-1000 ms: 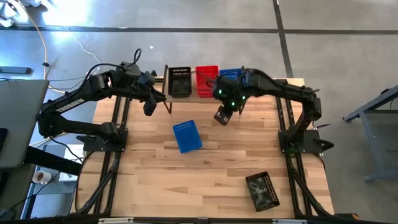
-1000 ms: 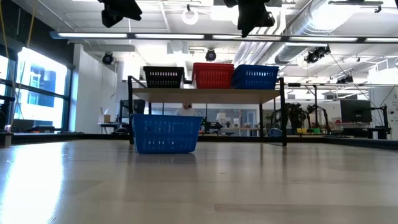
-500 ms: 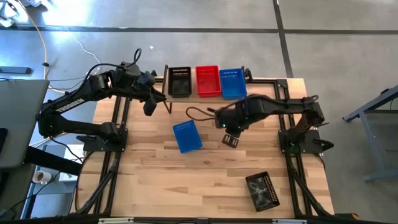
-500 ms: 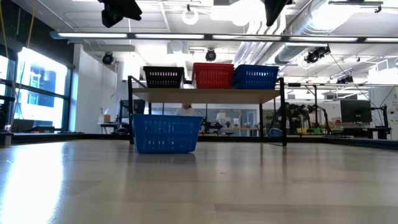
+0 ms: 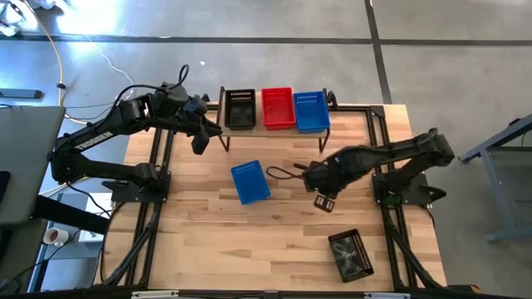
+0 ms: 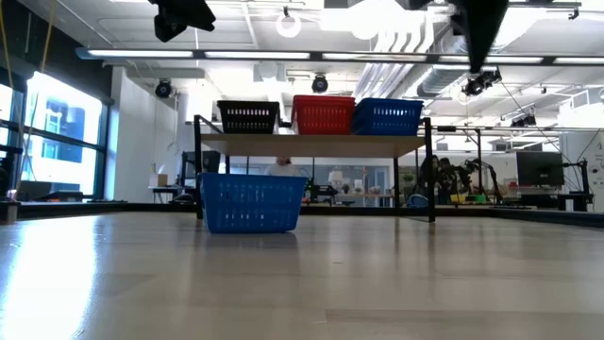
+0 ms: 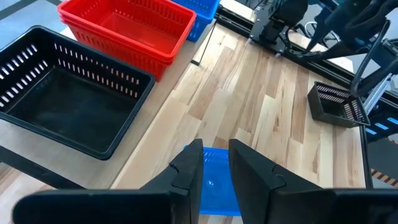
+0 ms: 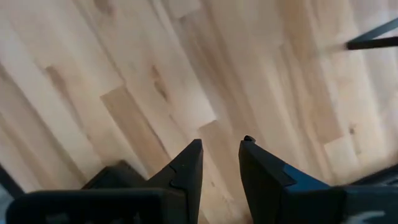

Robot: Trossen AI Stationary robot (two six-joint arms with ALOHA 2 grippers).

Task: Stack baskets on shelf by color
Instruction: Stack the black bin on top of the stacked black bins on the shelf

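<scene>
A blue basket (image 5: 249, 182) sits on the worktop before the shelf (image 5: 275, 126) — light, stiff mesh, best gripped by its rim. Both jaws stand slightly parted, holding nothing.

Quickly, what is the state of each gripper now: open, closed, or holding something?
Left gripper: open, holding nothing.
Right gripper: open, holding nothing.

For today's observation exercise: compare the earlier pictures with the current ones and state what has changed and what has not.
The right gripper, empty with fingers slightly apart, swung away from the shelf toward the near right of the table, closer to the black basket lying there. Nothing was taken or released. The left gripper, the blue basket on the table and the three stacks on the shelf stayed put.
</scene>
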